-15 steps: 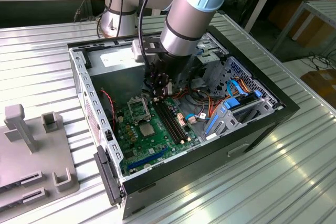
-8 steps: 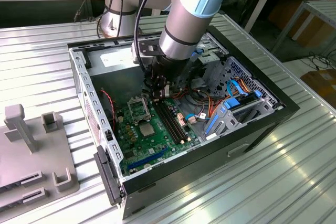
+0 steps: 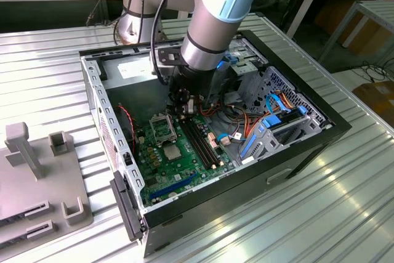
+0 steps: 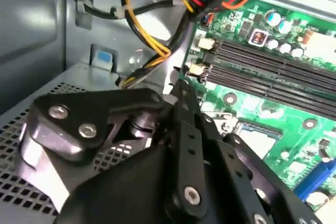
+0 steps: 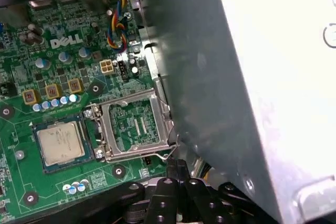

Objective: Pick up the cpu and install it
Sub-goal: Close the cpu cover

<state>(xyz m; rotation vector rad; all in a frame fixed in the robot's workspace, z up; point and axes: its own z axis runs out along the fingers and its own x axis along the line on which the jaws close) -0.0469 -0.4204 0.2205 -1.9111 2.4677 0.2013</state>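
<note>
Pincer (image 5: 176, 195) black, jointed links, fingers look pressed together, holding nothing, inside the open PC case (image 3: 295, 152) above the green motherboard (image 5: 63, 51). Square silver cpu (image 5: 60, 142) sits flat in its socket; hinged metal retention frame (image 5: 134, 124) lies open beside it.

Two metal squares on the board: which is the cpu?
The cpu is the solid silver-grey square; the hinged plate beside it is a hollow frame showing board through it.
</note>
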